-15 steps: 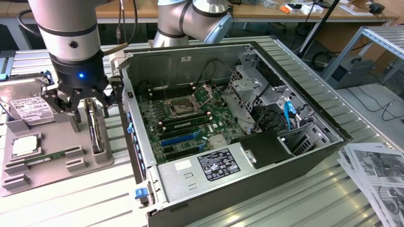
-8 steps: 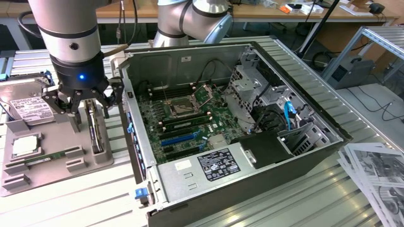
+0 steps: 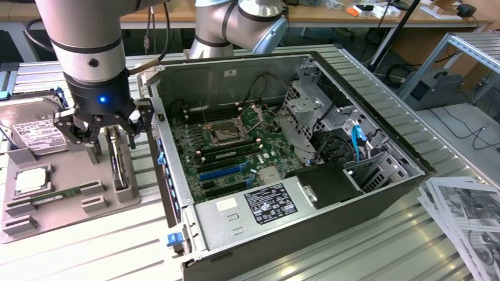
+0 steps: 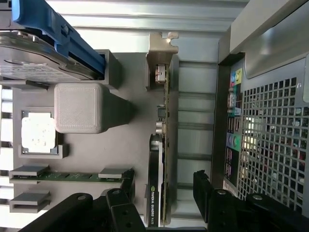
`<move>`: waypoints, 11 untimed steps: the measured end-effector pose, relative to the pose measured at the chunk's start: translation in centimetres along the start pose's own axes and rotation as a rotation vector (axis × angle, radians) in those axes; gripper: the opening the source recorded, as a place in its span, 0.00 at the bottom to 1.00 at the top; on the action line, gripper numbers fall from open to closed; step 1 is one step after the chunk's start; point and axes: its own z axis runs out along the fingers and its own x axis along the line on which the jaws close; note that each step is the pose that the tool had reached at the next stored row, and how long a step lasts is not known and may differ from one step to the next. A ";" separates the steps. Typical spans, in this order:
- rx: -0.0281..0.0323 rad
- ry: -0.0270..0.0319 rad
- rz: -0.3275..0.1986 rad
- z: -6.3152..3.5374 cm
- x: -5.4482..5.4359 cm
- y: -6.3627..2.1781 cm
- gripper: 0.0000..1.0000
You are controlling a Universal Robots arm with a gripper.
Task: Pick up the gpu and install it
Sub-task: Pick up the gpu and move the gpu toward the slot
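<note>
The ribbed metal surface [image 3: 93, 257] carries an open computer case [image 3: 195, 79] lying on its side, motherboard exposed. Just beside it, on the exterior view's left, is a grey tray [image 3: 62, 218]. The gpu [image 3: 119, 167] stands on its thin edge in a tray slot close to the case wall, with its silver bracket at one end. Being so narrow and upright, the card would likely tilt or jam in the slot if one finger met it first, and the outer finger might clip the case. The pincer [image 3: 102, 126] is spread wide, its fingers straddling the gpu [image 4: 161, 145] without apparent contact, and it holds nothing.
</note>
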 end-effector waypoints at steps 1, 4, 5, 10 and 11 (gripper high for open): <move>-0.0001 0.0000 0.000 0.12 0.0 -0.01 0.60; -0.0009 0.0000 0.000 0.74 0.0 -0.03 0.60; -0.0011 0.0000 0.000 0.83 0.0 -0.03 0.60; -0.0026 -0.0001 0.000 1.52 -0.1 -0.06 0.60; -0.0031 -0.0002 0.000 1.67 -0.1 -0.07 0.60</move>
